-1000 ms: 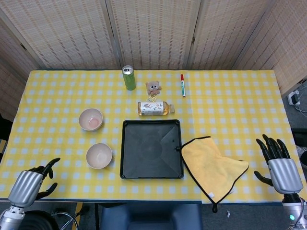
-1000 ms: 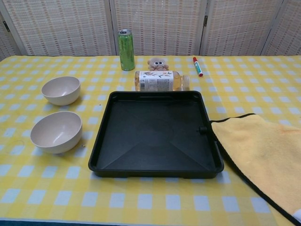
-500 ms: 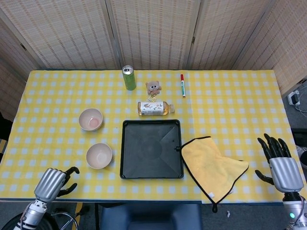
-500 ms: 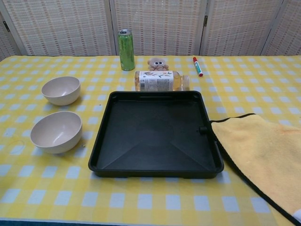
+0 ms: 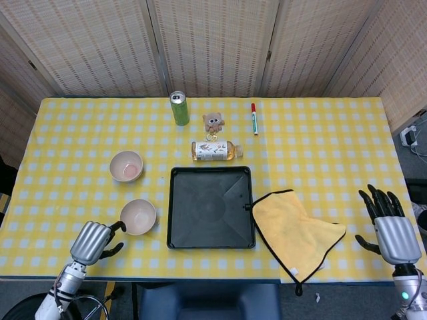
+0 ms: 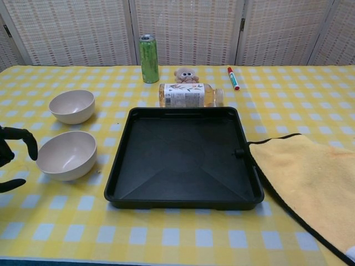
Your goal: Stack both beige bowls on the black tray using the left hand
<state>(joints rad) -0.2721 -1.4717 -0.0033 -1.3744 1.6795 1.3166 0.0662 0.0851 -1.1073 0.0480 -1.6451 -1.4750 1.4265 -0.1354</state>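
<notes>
Head view: both beige bowls, near bowl [image 5: 138,216] & far bowl [image 5: 126,165], sit on the table left of the bare black tray [image 5: 211,207]; left hand [image 5: 93,242], fingers apart & holding nothing, is just beside the near bowl; right hand [image 5: 393,233] spread, idle. Chest view: left-hand fingertips [image 6: 28,139] close to the near bowl's rim, not touching, so nothing is stacked yet; both lifts remain.

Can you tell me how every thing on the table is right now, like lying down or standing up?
near bowl: upright, empty
far bowl: upright, empty
black tray: empty
can: standing
bottle: lying down
yellow cloth: spread flat
left hand: open, beside near bowl
right hand: open
</notes>
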